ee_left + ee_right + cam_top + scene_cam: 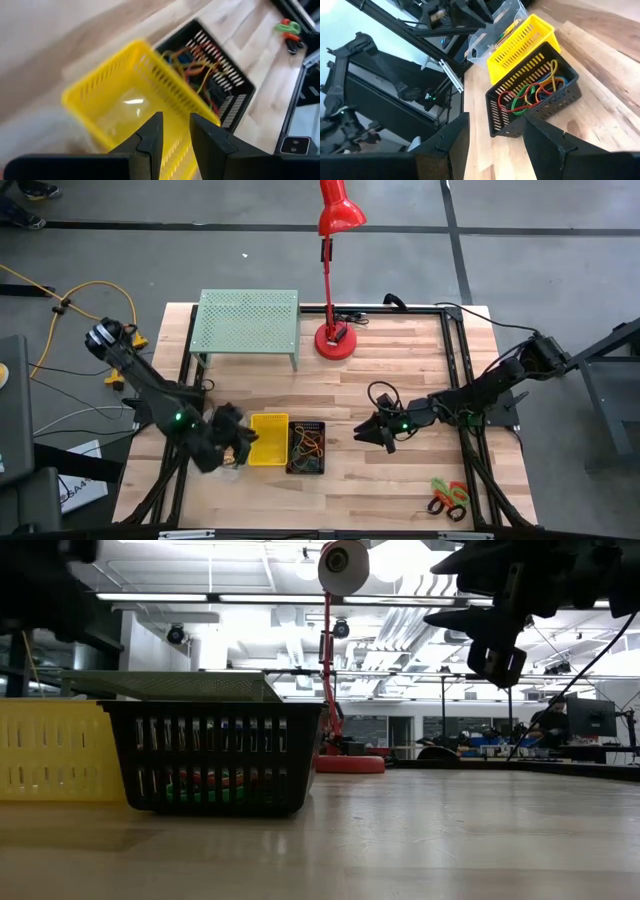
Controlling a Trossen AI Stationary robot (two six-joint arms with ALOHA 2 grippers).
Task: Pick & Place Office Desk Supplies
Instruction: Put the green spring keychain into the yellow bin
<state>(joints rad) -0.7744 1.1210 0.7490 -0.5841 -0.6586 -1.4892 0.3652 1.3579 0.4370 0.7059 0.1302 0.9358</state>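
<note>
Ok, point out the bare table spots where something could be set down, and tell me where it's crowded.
Free: the wood between the green rack and the bins; the stretch between the black mesh bin and the scissors. Crowded: the front left, where the yellow bin sits against the mesh bin and the left gripper hovers open; the right gripper hangs open right of the mesh bin.

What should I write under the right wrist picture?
Open right claw facing a black bin of coloured loops beside the yellow bin.
</note>
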